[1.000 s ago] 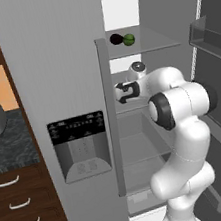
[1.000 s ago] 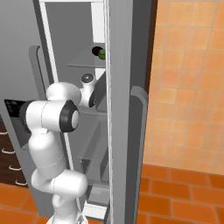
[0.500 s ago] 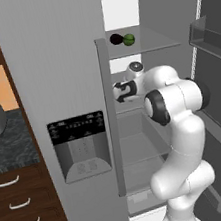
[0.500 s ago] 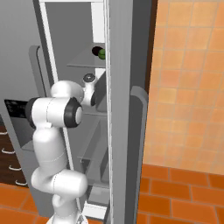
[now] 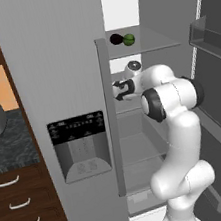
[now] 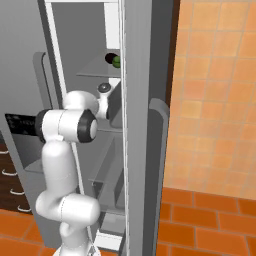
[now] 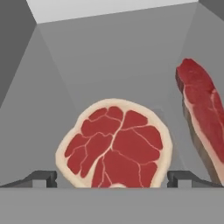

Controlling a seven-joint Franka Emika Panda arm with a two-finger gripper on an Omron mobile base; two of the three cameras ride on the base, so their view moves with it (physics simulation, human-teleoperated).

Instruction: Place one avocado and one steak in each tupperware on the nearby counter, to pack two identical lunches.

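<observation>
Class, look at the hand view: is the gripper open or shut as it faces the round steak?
Open. The gripper has its two fingertips far apart, either side of the round steak, without touching it.

The fridge has a smooth, matt grey finish like brushed metal, with a glossy black dispenser panel set into its door. Its shelves look like clear, faintly glossy glass or plastic. The round steak is raw red meat, marbled with pale seams and edged in creamy fat; the second steak to its right looks the same, with a darker rind. The table is dark speckled stone with a slight sheen, over dark wooden drawers with silver metal handles. The floor is matt orange tile.
</observation>
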